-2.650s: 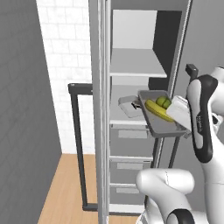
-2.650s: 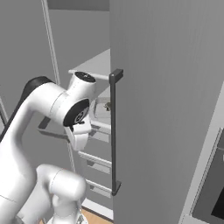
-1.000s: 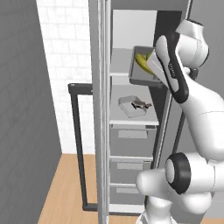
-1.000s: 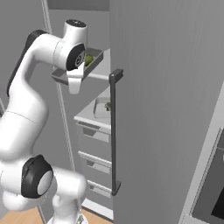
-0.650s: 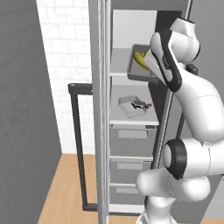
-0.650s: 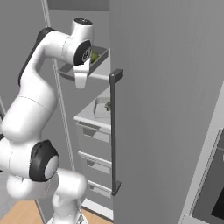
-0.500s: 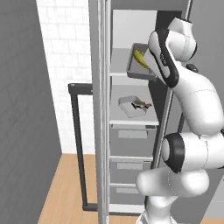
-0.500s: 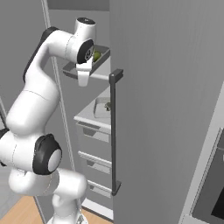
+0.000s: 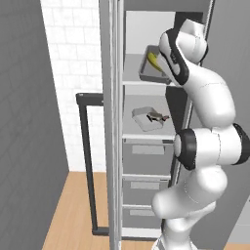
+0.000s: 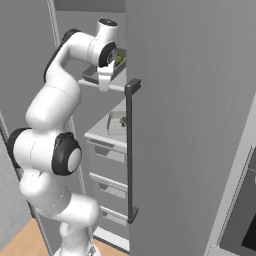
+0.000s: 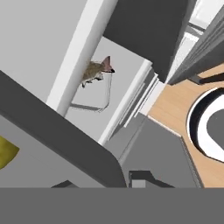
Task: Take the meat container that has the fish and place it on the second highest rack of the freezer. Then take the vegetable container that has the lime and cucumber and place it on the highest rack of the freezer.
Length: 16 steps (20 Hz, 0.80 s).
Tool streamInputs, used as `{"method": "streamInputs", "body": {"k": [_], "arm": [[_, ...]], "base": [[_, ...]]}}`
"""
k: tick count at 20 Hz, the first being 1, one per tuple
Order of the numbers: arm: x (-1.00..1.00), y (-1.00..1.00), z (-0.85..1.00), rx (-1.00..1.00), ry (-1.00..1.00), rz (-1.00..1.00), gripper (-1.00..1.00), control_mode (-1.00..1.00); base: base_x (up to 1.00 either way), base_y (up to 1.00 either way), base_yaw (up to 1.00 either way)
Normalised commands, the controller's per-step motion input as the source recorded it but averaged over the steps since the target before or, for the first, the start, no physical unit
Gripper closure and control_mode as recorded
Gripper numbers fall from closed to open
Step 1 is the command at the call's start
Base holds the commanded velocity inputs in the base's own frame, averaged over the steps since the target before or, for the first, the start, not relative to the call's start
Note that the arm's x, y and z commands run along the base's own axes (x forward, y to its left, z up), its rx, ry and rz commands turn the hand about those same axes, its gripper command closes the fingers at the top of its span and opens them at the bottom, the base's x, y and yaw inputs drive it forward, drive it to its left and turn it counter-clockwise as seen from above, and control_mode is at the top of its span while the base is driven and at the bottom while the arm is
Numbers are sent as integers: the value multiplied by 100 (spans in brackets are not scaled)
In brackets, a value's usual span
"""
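Gripping vegetable container (image 9: 148, 70) rim, claw (image 10: 104, 83) at highest rack (image 9: 144, 83)

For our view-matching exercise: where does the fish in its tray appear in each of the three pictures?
Left base view: fish, centre, on the second shelf.
Right base view: a dark speck beside the door handle, mid-left.
Hand view: upper left, past a white shelf edge.
Shared landmark: the grey vegetable tray above it.

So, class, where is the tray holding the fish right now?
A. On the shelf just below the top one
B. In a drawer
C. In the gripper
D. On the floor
A: the fish tray lies on the second highest rack, under the cucumber tray.
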Motion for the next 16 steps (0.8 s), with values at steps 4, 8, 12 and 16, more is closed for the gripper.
{"method": "streamInputs", "body": {"k": [4, 8, 12, 16], "arm": [[57, -11, -8, 0, 0, 0, 100, -100], [54, -4, -20, 0, 2, 0, 100, -100], [53, -6, -18, 0, 1, 0, 100, -100], [55, -12, -4, 0, 0, 0, 100, -100]], "base": [[0, 0, 0], [0, 0, 0], [0, 0, 0], [0, 0, 0]]}}
